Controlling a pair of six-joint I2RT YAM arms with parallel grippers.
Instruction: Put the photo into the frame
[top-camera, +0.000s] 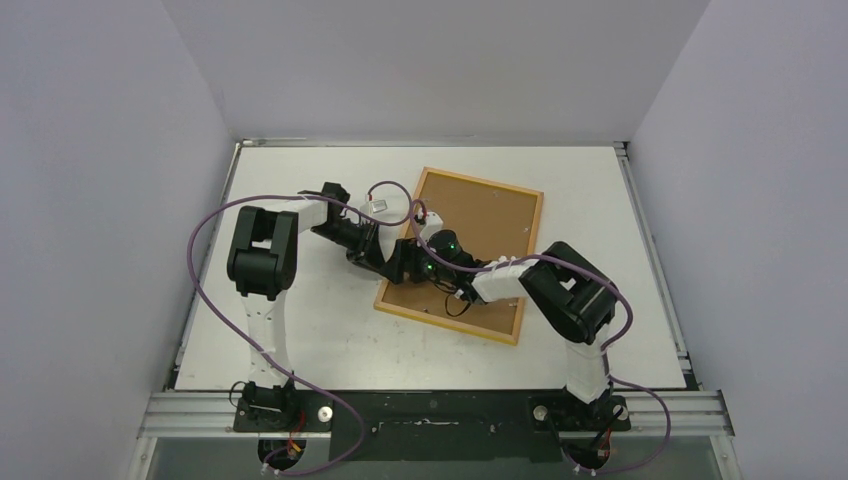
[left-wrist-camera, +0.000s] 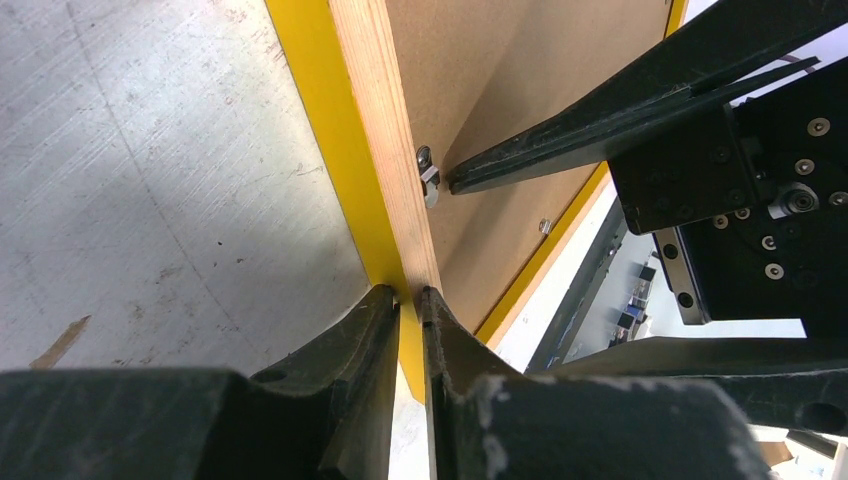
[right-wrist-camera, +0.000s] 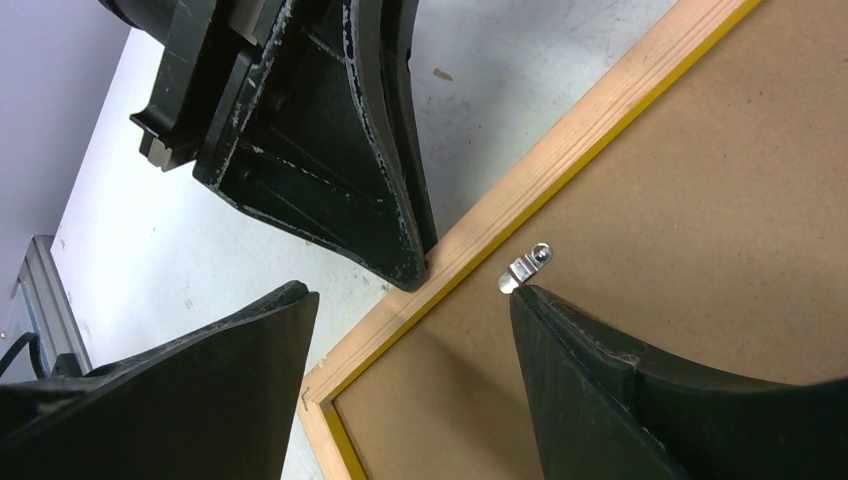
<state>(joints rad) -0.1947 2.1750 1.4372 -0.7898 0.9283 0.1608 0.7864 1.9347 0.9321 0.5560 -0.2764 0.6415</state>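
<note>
I had the frame (top-camera: 484, 180) lying back-up on the table (top-camera: 300, 330), with the left gripper (left-wrist-camera: 407, 292) clenched on the frame's rail nearest that arm. The right gripper (right-wrist-camera: 410, 292) was spread wide over the same rail, one fingertip (right-wrist-camera: 560, 340) touching the small metal clip (right-wrist-camera: 526, 268) on the brown backing board (right-wrist-camera: 700, 200) inside the frame. I judged this the clip-turning step. Next came a short sideways push on that clip, with the frame pinned. The photo I couldn't see.
</note>
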